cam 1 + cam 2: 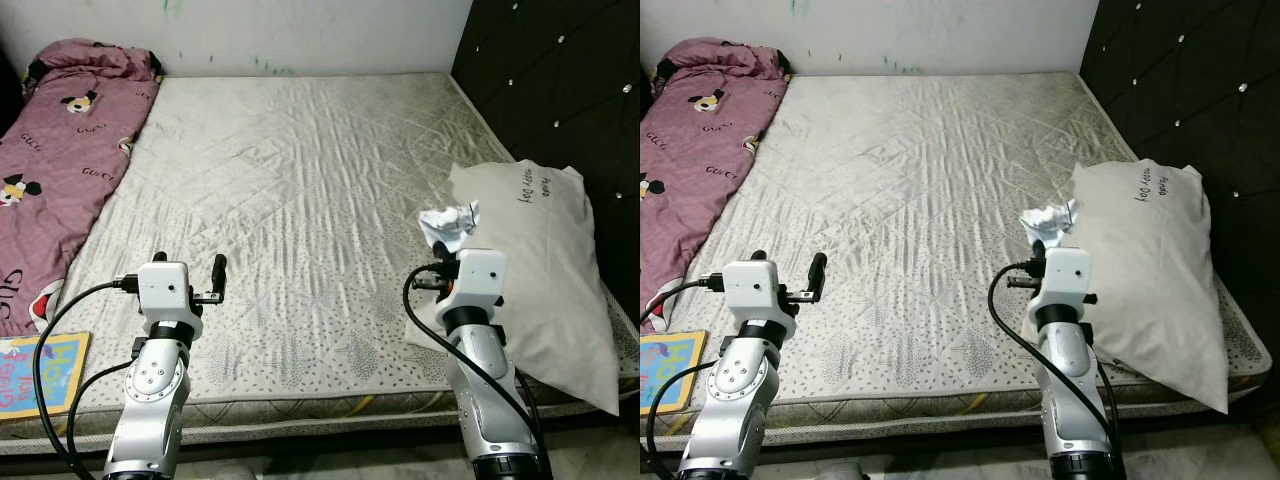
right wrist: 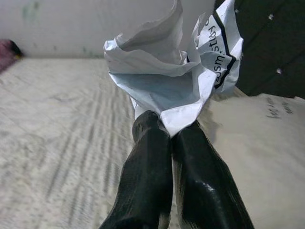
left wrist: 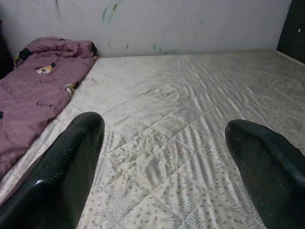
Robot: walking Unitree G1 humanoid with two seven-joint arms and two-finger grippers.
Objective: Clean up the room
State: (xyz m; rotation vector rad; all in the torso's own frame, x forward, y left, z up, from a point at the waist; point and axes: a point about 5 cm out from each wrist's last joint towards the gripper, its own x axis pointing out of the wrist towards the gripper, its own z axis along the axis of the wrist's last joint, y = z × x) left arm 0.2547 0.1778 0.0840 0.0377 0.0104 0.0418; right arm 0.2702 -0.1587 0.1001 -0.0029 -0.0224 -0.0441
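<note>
Left eye view: bed w/ bare mattress [image 1: 300, 200], off-white quilted cover, diamond stitching, small grey leaf print along the near edge. Pink blanket [image 1: 60, 150] w/ cartoon-mouse print and lettering, soft and rumpled, lies along the mattress's 9 o'clock side, bunched at 11 o'clock. Pillow [image 1: 545, 270], pale grey, plump rectangle w/ handwriting near its top, at 3 o'clock against the black tufted headboard [image 1: 560, 80] w/ shiny studs. Crumpled paper [image 1: 448, 224], white w/ bluish shade, creased ball, sits above the right gripper [image 1: 447, 250], at the pillow's left edge. Colourful book [image 1: 40, 372], flat, lettered cover, at 8 o'clock on the mattress. Left gripper [image 1: 190, 268] over the mattress at 7 o'clock.

Right eye view: same layout; the paper touches the pillow's edge, right arm straight below it.

Left wrist view: two glossy black fingers [image 3: 62, 176] spread well apart, nothing between; mattress beyond, blanket along its side, white wall w/ green smudges behind.

Right wrist view: both fingers [image 2: 147, 176] pressed together, pinching the paper's lower fold; the paper has black printed text on one flap. Mattress and pillow beneath.
</note>
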